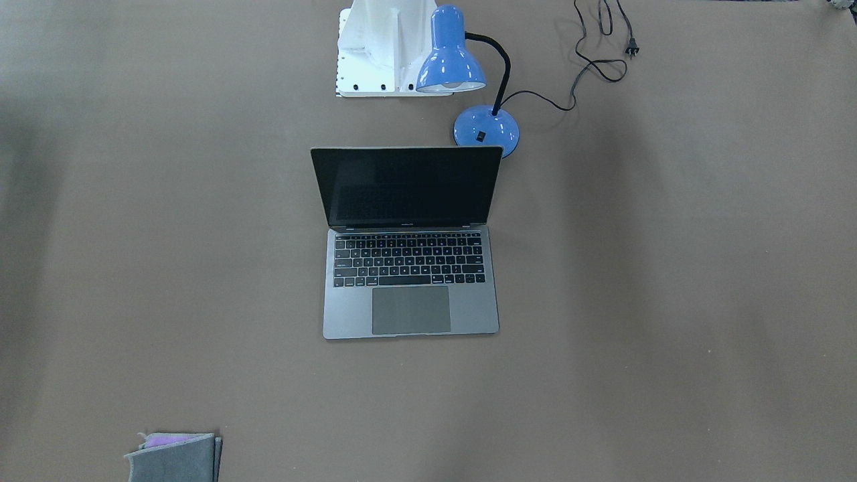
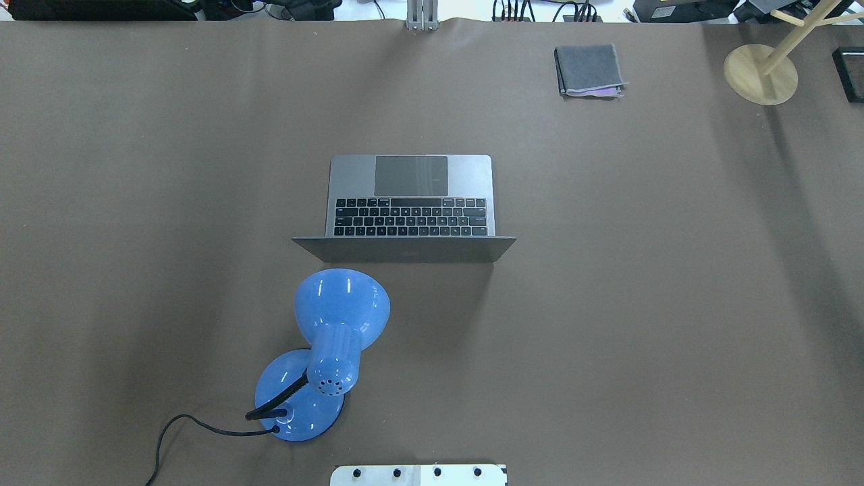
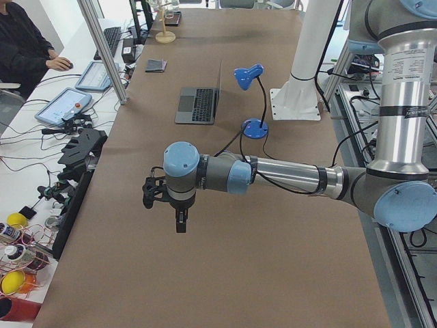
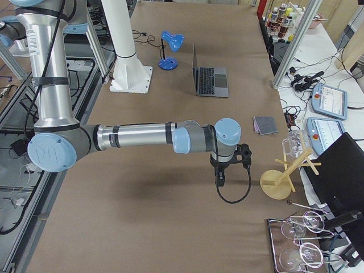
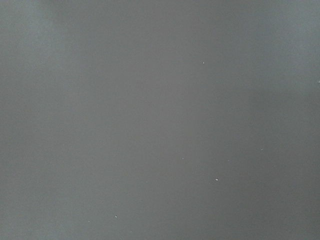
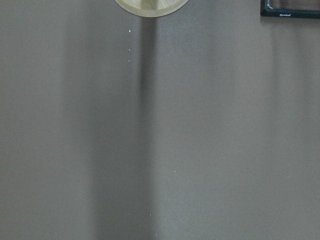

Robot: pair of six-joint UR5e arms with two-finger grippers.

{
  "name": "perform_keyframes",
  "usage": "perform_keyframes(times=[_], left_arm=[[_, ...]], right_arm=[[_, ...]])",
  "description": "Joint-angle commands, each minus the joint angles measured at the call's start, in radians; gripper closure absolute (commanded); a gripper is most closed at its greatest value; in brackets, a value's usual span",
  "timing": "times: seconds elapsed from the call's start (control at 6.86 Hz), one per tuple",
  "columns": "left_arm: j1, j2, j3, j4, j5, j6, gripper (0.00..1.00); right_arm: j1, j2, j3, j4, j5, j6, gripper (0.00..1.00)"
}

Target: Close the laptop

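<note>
The space-grey laptop [image 1: 410,309] [image 2: 472,179] stands open in the middle of the brown table, its dark screen upright and its keyboard facing away from the robot. It also shows in the left side view [image 3: 198,104] and the right side view [image 4: 211,80]. My left gripper [image 3: 181,223] hangs over the table's left end, far from the laptop. My right gripper [image 4: 220,180] hangs over the right end, also far away. Both show only in the side views, so I cannot tell whether they are open or shut. The left wrist view shows bare table, the right one also the wooden stand's base and a black tray's corner.
A blue desk lamp [image 1: 450,63] [image 2: 341,317] stands just behind the laptop lid on the robot's side, its cord [image 1: 602,61] trailing. A folded grey cloth [image 2: 588,69] lies far right. A wooden stand [image 2: 759,74] [image 4: 277,183] is near my right gripper. The white robot base [image 1: 381,47] is behind the lamp.
</note>
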Motion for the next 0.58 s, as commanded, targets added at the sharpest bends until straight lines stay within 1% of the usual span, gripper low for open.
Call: perform_keyframes(times=[0.0, 0.15, 0.29, 0.44], left_arm=[[0.000, -0.008, 0.000, 0.000, -0.002, -0.002, 0.02], [0.001, -0.027, -0.008, 0.002, -0.002, -0.007, 0.02], [0.003, -0.086, -0.020, 0.003, -0.003, -0.039, 0.02], [0.027, -0.140, -0.049, -0.006, -0.003, -0.103, 0.02]], right_arm=[[0.001, 0.014, 0.002, -0.002, 0.009, 0.001, 0.00], [-0.001, 0.049, 0.007, -0.002, 0.040, 0.001, 0.00], [-0.023, 0.101, -0.040, -0.002, 0.023, -0.002, 0.00], [-0.025, 0.170, -0.057, 0.000, 0.029, -0.002, 0.00]])
